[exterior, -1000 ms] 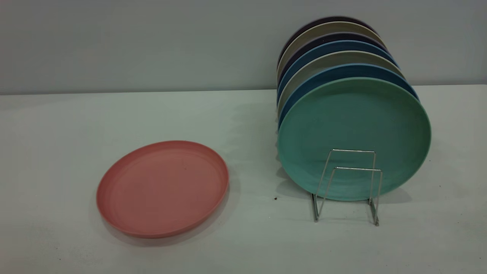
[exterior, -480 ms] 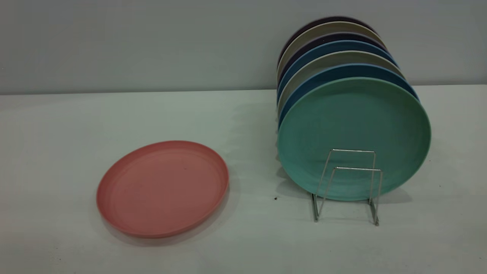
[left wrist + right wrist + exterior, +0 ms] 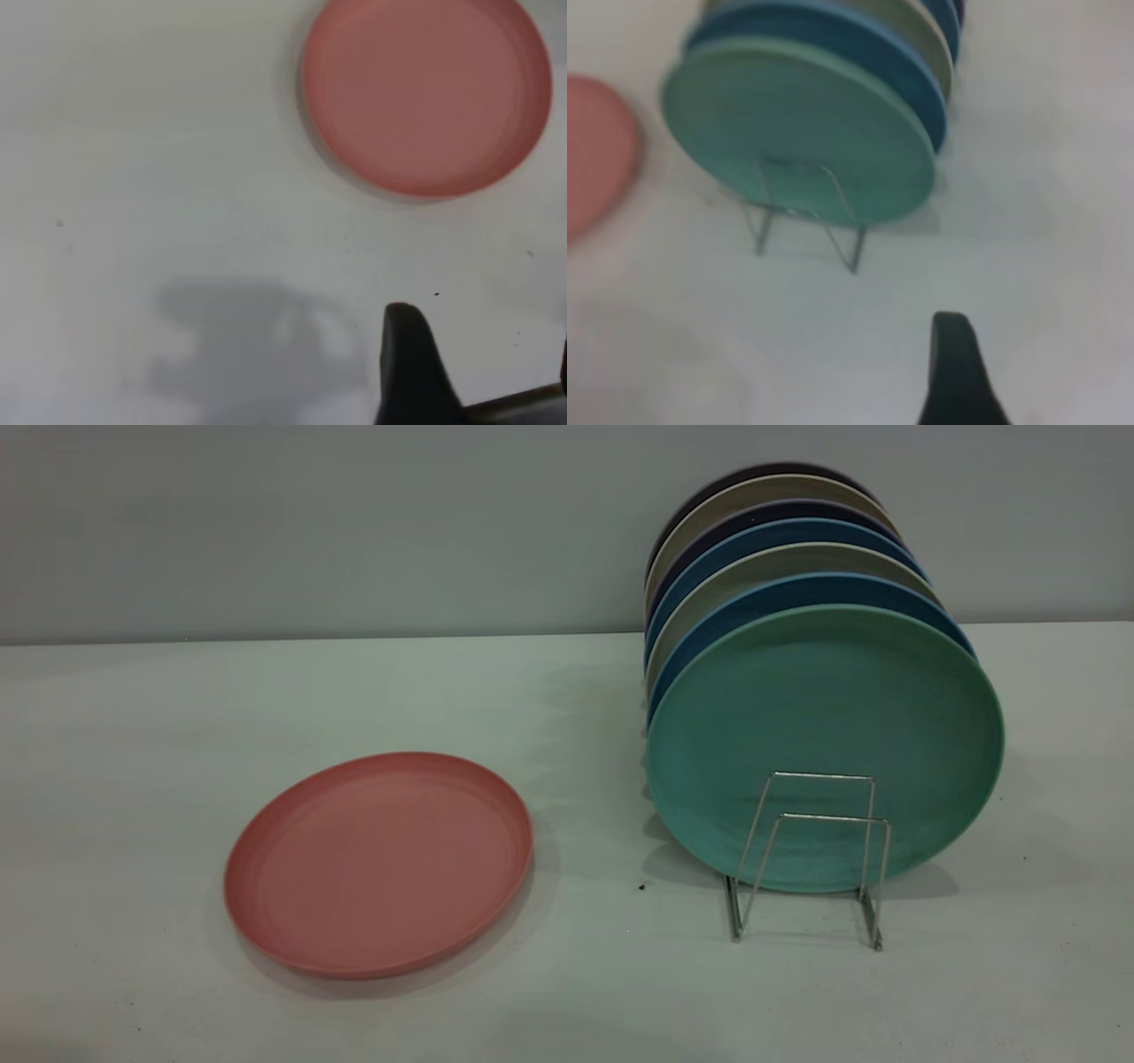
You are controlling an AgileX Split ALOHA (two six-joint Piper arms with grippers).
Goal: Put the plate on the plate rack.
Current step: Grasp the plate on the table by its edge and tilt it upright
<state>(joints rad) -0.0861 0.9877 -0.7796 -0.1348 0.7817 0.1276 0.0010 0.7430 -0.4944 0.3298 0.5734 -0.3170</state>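
The salmon-pink plate (image 3: 379, 864) lies flat on the white table, left of centre; it also shows in the left wrist view (image 3: 427, 93) and at the edge of the right wrist view (image 3: 594, 168). The silvery wire plate rack (image 3: 811, 850) stands at the right, its two front loops bare. Neither gripper shows in the exterior view. My left gripper (image 3: 485, 328) hovers open and empty above bare table, apart from the pink plate. My right gripper (image 3: 1041, 354) hovers above the table in front of the rack (image 3: 804, 208); one dark finger (image 3: 954, 363) shows with bare table beside it.
Several plates stand upright in the rack: a mint-green plate (image 3: 824, 726) in front, then blue (image 3: 797, 598), beige and dark ones behind it. A grey wall runs behind the table. A small dark speck (image 3: 640, 887) lies between plate and rack.
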